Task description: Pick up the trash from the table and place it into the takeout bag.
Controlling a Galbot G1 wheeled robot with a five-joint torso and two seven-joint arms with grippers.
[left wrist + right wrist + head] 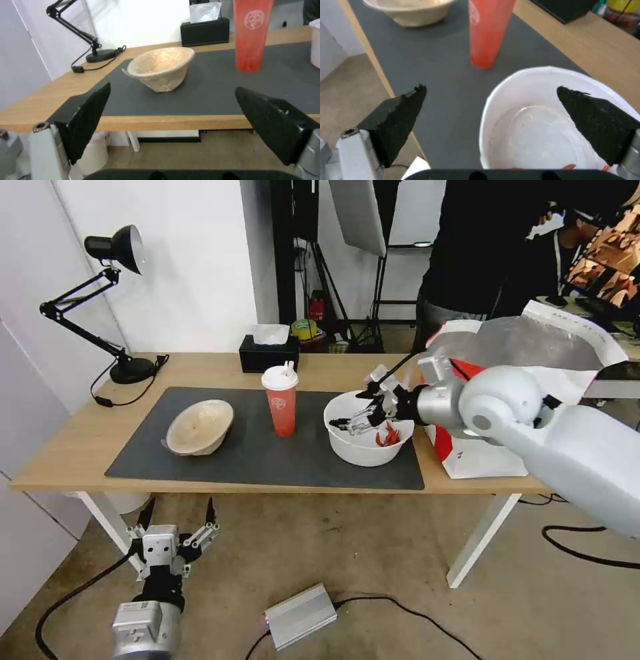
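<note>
On the dark mat [267, 463] of the table [67, 447] lie three pieces of trash: a tan bowl [200, 427], a red cup [281, 403] with a white lid, and a white bowl [367, 440] with red scraps. My right gripper [360, 403] hovers open over the white bowl [533, 130]. One finger is above its inside, the other outside the rim [491, 88]. The takeout bag [487, 460] stands open at the table's right end, behind my right arm. My left gripper [181, 501] hovers open in front of the table's front edge, facing the tan bowl [160, 66].
A black tissue box [269, 352] sits at the table's back edge and a black desk lamp [123, 253] at the back left, its cable trailing on the wood. A silver box [300, 617] and cables lie on the floor in front of the table.
</note>
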